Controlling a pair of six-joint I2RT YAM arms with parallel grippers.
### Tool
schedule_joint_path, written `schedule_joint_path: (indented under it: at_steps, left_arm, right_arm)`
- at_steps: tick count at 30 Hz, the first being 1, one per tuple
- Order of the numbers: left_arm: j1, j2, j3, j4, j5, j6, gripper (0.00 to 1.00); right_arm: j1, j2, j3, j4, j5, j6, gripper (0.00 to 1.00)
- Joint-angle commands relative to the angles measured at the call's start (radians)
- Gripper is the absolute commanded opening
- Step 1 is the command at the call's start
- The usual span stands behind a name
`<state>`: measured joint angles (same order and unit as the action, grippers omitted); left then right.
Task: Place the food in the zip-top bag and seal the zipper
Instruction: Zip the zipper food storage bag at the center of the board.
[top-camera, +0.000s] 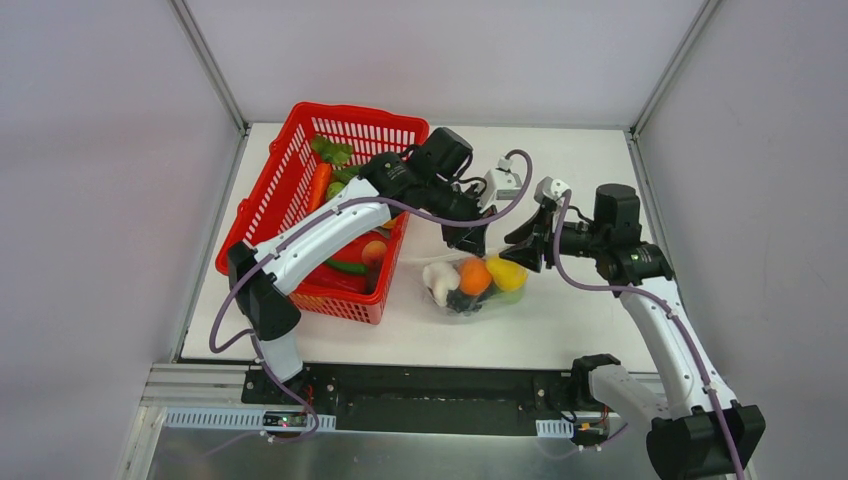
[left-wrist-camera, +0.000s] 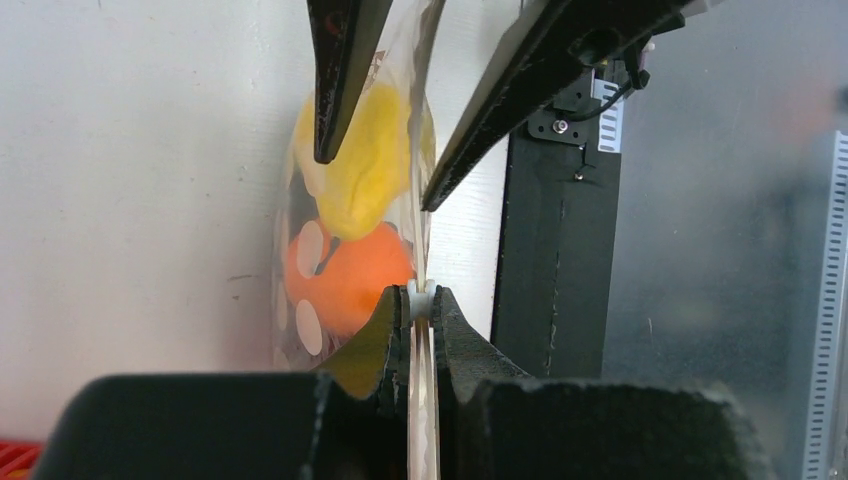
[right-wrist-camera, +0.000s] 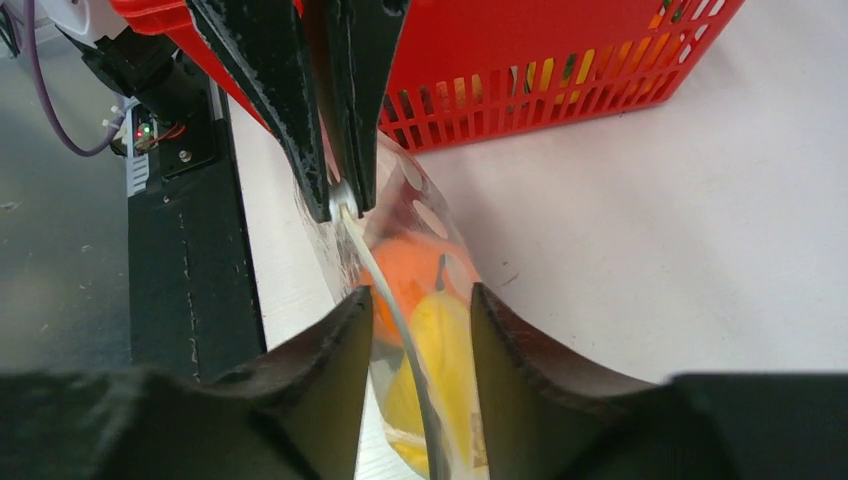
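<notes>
The clear dotted zip-top bag is held up by its mouth over the white table beside the basket. It holds white garlic, an orange ball, a yellow lemon and dark grapes. My left gripper is shut on the zipper at a small white slider on the bag's mouth edge. My right gripper is open, its fingers either side of the same edge without pinching it. The left wrist view shows the orange ball and lemon through the bag; the right wrist view shows them too.
A red mesh basket stands at the left with more toy vegetables inside, close to the bag; it fills the top of the right wrist view. The black base rail runs along the near table edge.
</notes>
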<state>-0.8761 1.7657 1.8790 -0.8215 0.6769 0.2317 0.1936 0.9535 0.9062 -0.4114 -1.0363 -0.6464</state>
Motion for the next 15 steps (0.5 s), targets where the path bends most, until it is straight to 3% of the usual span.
schedule_joint_path:
  at_steps: [1,3,5,9,15]
  left_arm:
    - [-0.014,-0.005,0.056,-0.004,0.060,0.025,0.00]
    - [-0.013,-0.009,0.054,0.001,0.053,0.025,0.00]
    - [-0.015,-0.011,0.053,0.008,0.050,0.020,0.00]
    - [-0.013,-0.015,0.049,0.003,0.028,0.024,0.00]
    - [-0.009,-0.060,-0.030,0.028,-0.024,0.027,0.00]
  right_arm:
    - [0.026,0.000,0.002,0.071,-0.040,-0.007,0.38]
    - [0.032,-0.006,-0.001,0.072,-0.038,-0.009,0.23]
    - [0.033,-0.025,-0.031,0.110,-0.018,0.011,0.20]
    - [0.033,-0.096,-0.099,0.213,0.052,0.093,0.00]
    - [0.033,-0.180,-0.154,0.308,0.193,0.204,0.00]
